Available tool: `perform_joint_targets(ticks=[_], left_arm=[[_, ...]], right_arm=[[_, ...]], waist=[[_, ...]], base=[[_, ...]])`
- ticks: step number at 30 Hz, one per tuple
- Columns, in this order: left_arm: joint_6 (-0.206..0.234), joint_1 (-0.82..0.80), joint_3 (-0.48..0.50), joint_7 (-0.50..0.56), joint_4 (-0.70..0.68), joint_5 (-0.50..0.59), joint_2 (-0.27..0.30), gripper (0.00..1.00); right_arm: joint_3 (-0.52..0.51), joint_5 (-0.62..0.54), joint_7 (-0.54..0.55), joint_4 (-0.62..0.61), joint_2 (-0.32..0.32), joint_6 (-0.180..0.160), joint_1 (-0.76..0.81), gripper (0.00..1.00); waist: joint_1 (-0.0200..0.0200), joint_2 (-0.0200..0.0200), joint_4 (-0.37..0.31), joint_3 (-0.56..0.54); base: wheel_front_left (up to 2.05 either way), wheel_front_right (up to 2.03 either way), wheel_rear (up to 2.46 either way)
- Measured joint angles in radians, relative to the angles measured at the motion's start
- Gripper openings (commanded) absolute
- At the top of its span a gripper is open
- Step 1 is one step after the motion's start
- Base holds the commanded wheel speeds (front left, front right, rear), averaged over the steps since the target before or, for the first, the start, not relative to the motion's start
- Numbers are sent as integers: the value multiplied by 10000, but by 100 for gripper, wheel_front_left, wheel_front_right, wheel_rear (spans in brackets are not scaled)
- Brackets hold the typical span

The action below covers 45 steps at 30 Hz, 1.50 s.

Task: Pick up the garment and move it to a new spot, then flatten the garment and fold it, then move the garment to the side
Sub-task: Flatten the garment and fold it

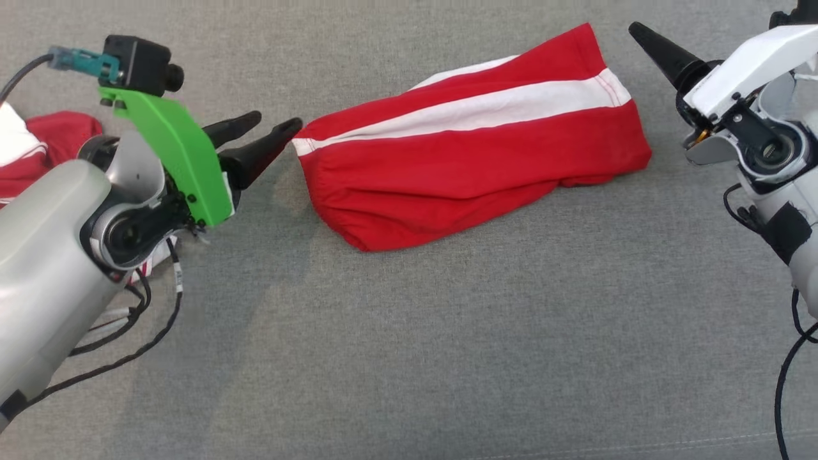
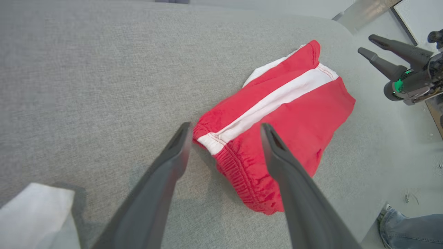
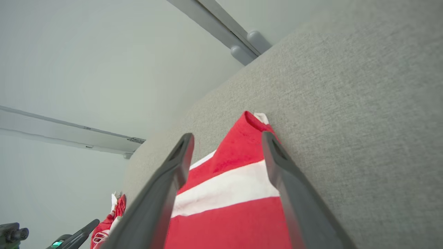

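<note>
Head view: garment [image 1: 473, 147], red shorts with white stripe, folded at frame centre on grey upholstered surface [image 1: 409, 358]; judged soft, light, limp. Left gripper [image 1: 276, 124] fingers spread wide, empty.
Left wrist view: gathered waistband [image 2: 237, 169] judged firmest hold.
Right wrist view: right gripper [image 3: 227, 138] fingers spread wide, empty, over hem end. No writing readable.

Seemingly a robotics lab: a grey fabric-covered worktop [image 1: 447, 358] in a bare, pale room with metal rails [image 3: 69, 136].
</note>
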Motion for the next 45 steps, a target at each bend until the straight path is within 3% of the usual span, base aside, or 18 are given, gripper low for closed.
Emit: perform_joint_targets(ticks=[6,11,16,20,24,27,32,39,45], left_arm=[[102,533,-92,-2107,-13,1492,633,100],[1360,1204,-127,-3898,-136,2638,884,100],[2782,2221,428,-5172,-796,2888,934,100],[3871,3456,1636,-5311,-1672,3605,857,100],[4360,5309,3664,-5336,-2646,4819,290,100],[4272,6730,5060,-5338,-2947,5804,-178,100],[3714,8467,6659,-5354,-3170,7308,-1386,100],[2867,9878,8075,-5354,-2941,8717,-3101,100],[2056,10154,8775,-5352,-2569,9603,-3889,100]], right_arm=[[217,-1057,-2487,-1390,-253,2,1109,100],[512,-1845,-4117,-2067,-343,0,1955,100],[313,-2623,-4692,-2251,-359,0,2852,100],[-779,-3532,-4744,-2424,-140,0,3682,100],[-1987,-4332,-4750,-2769,497,2,4811,100],[-2832,-5106,-4752,-3091,823,2,5479,100],[-3870,-7177,-4750,-3428,1383,0,6627,100],[-4842,-9683,-4752,-3613,2178,2,7430,100],[-4978,-10462,-4750,-3348,2418,2,7501,100]], waist=[[0,0,-90,-785],[0,0,-162,-1519],[0,0,-196,-2131],[0,0,-186,-2485],[0,0,-116,-2623],[0,0,-65,-2667],[0,0,49,-2778],[0,0,156,-3006],[0,0,320,-3081]], base=[[0,0,0],[0,0,0],[0,0,0],[0,0,0],[0,0,0],[0,0,0],[0,0,0],[0,0,0],[0,0,0]])
